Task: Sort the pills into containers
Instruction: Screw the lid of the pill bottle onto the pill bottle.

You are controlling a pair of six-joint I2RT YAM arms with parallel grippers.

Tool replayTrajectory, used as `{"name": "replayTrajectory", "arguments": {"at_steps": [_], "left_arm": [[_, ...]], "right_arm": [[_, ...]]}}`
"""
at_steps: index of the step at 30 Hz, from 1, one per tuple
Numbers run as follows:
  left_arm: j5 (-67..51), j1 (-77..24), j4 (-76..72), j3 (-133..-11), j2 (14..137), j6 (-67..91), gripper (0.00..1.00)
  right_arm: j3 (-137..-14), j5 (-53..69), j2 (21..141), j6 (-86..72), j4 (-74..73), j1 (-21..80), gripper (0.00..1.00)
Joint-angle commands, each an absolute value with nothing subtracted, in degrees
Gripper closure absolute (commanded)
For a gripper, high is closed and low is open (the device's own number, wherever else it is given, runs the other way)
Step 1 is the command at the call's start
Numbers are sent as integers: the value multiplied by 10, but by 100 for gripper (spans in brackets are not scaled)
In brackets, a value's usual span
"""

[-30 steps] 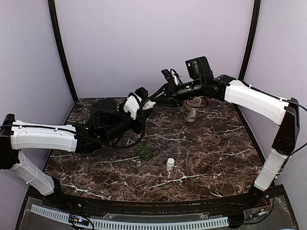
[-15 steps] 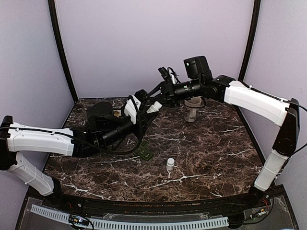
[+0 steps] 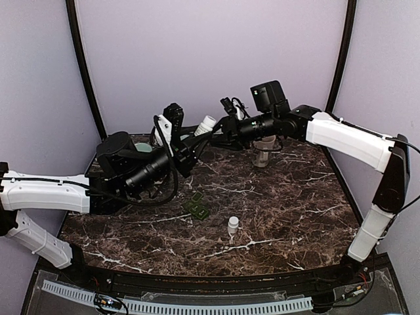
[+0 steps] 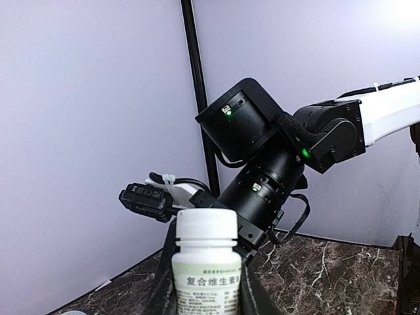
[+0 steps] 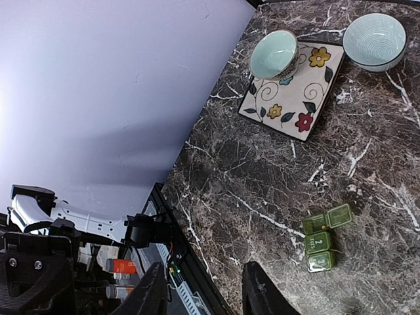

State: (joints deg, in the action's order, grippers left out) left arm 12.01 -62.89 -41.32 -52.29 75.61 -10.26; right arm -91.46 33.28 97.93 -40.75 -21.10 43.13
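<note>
My left gripper (image 4: pixel 206 298) is shut on a white pill bottle (image 4: pixel 206 259) with a printed label and its cap on, held upright in the air. In the top view the bottle (image 3: pixel 207 122) hangs over the back of the table, just left of my right gripper (image 3: pixel 222 133). The right gripper (image 5: pixel 203 296) is open, with only table showing between its fingers. The containers (image 5: pixel 325 237), small dark green lidded boxes, lie on the marble (image 3: pixel 197 205) below both arms. No loose pills show.
A small white bottle (image 3: pixel 233 226) stands near the table's front. A clear cup (image 3: pixel 264 152) sits at the back right under the right arm. Two pale teal bowls (image 5: pixel 274 54) (image 5: pixel 375 41) and a flowered square plate (image 5: pixel 308 95) lie at the left.
The right gripper has opened and come off the bottle's top. The left arm has lifted, carrying the bottle with it.
</note>
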Motion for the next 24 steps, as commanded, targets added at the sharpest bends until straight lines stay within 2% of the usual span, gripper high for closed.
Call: {"name": "replayTrajectory", "arguments": {"at_steps": [1, 7, 11, 17, 24], "left_arm": [[121, -630, -433, -517, 739, -98, 100], [117, -625, -420, -513, 729, -92, 100], [71, -596, -388, -511, 711, -44, 100], [-105, -507, -349, -504, 697, 82, 100], [-320, -440, -320, -545, 744, 174, 100]], "right_arm": [[-909, 316, 964, -396, -209, 430, 61], [-915, 271, 954, -346, -248, 426, 61], [-899, 225, 929, -288, -261, 422, 60], [-837, 203, 855, -226, -211, 407, 59], [-802, 240, 805, -177, -168, 405, 49]]}}
